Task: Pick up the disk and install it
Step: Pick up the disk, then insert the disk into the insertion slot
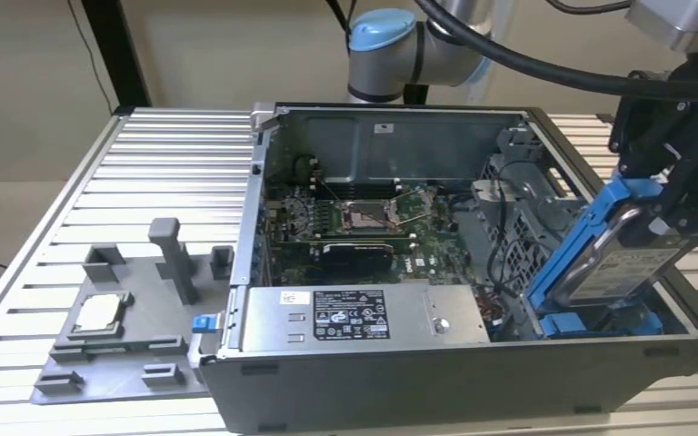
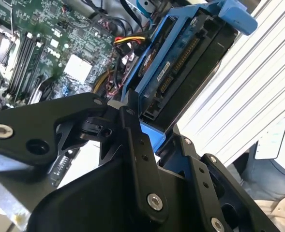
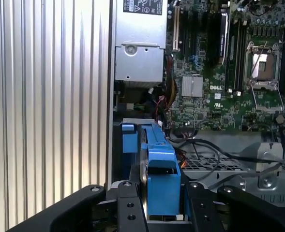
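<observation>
The disk [image 1: 622, 263], a silver-grey drive in a blue plastic frame, hangs steeply tilted at the exterior view's right. Its lower end dips into the open computer case [image 1: 446, 372], just above a blue bay [image 1: 598, 324] in the case's near right corner. My black gripper [image 1: 679, 207] is shut on the disk's upper part. In the second wrist view the disk [image 2: 181, 58] stretches away from the gripper [image 2: 157, 145], connector edge showing. In the first wrist view the disk [image 3: 159, 164] is seen edge-on, with a finger [image 3: 127, 205] against each side of its frame.
A large grey power supply box [image 1: 362, 313] lies along the case's near side, with the motherboard [image 1: 362, 218] and loose cables behind it. On the slatted table [image 1: 155, 163] at the exterior view's left sits a grey fixture [image 1: 131, 354] holding a small square chip [image 1: 98, 313].
</observation>
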Robot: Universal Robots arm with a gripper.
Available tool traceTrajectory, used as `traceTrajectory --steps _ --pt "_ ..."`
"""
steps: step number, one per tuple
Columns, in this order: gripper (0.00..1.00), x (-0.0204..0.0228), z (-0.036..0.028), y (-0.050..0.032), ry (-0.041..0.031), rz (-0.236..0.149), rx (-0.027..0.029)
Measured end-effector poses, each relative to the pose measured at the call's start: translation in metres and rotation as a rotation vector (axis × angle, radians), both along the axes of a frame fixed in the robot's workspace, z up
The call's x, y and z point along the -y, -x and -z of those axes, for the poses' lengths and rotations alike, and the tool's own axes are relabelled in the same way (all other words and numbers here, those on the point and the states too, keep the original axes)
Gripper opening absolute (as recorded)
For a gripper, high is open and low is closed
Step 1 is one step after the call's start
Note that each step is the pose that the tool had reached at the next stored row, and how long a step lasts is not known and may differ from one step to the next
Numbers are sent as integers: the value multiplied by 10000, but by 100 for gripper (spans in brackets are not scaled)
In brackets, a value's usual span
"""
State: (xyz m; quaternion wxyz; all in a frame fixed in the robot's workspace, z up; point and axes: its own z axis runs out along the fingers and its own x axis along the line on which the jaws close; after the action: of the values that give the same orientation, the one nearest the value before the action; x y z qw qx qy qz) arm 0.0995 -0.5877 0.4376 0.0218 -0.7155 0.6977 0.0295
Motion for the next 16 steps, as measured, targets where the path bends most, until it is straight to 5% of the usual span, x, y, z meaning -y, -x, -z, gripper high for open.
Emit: traceTrajectory --steps 16 --pt "0 9 231 -30 3 -1 0"
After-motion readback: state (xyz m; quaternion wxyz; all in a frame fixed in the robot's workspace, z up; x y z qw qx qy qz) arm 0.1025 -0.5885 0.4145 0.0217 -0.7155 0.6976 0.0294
